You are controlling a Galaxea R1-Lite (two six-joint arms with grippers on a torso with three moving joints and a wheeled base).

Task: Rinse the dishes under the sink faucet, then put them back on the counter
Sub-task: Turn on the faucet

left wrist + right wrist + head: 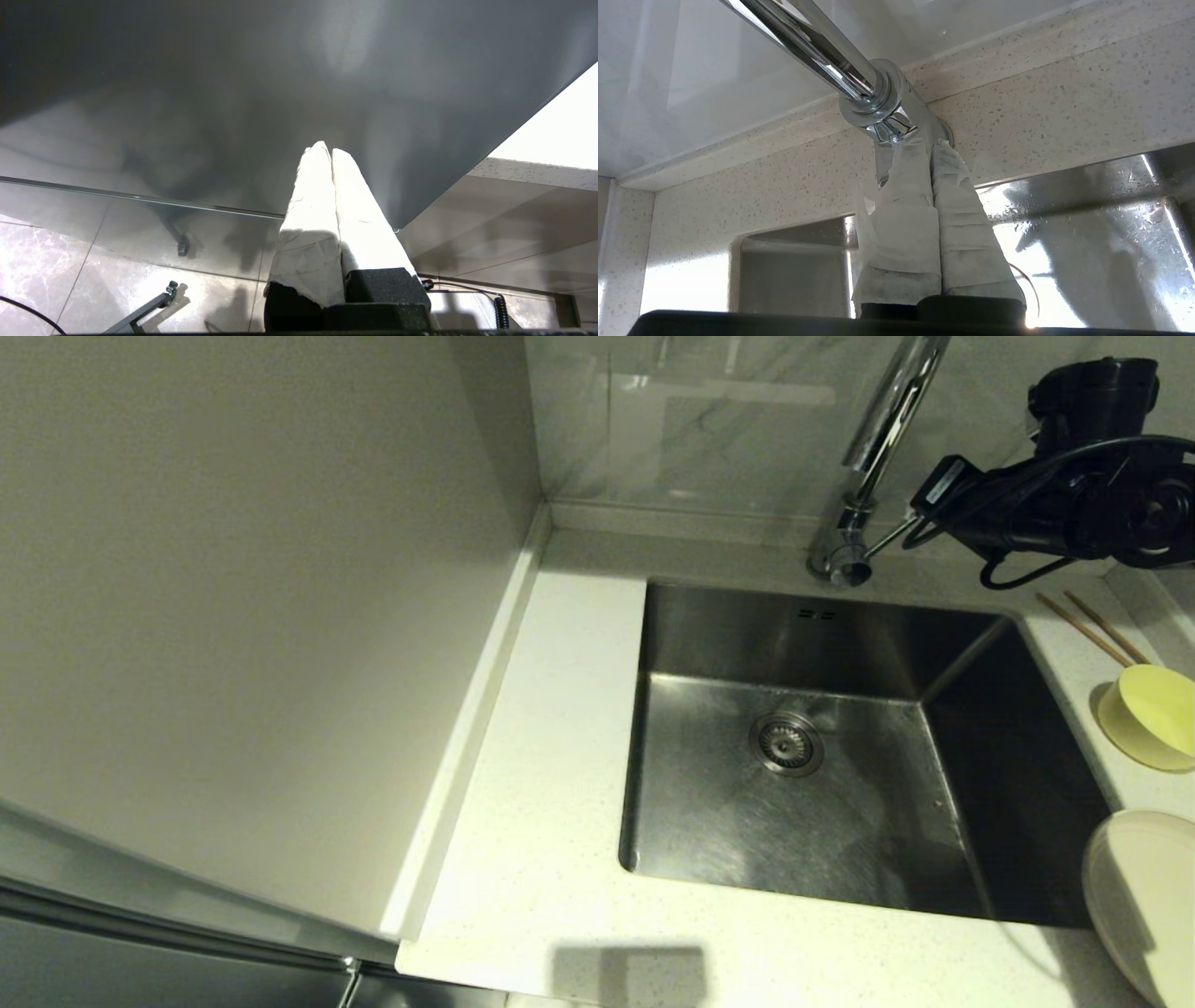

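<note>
Right wrist view: your gripper at the faucet

Your right gripper (930, 142), fingers pressed together, sits at the faucet (878, 109) base. The bowl (1153, 717), chopsticks (1094, 629) and plate (1144, 896) lie on the counter (541, 728) right of the sink (840, 756). Your left gripper (327, 151) is parked, closed. No writing is readable.

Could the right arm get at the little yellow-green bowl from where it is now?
Probably yes: the right tool is shut beside the faucet, and the bowl sits uncovered on the counter nearby.

One plate (1144, 896), one bowl (1153, 717), two chopsticks (1092, 630), one faucet (882, 439), one sink (822, 747).
</note>
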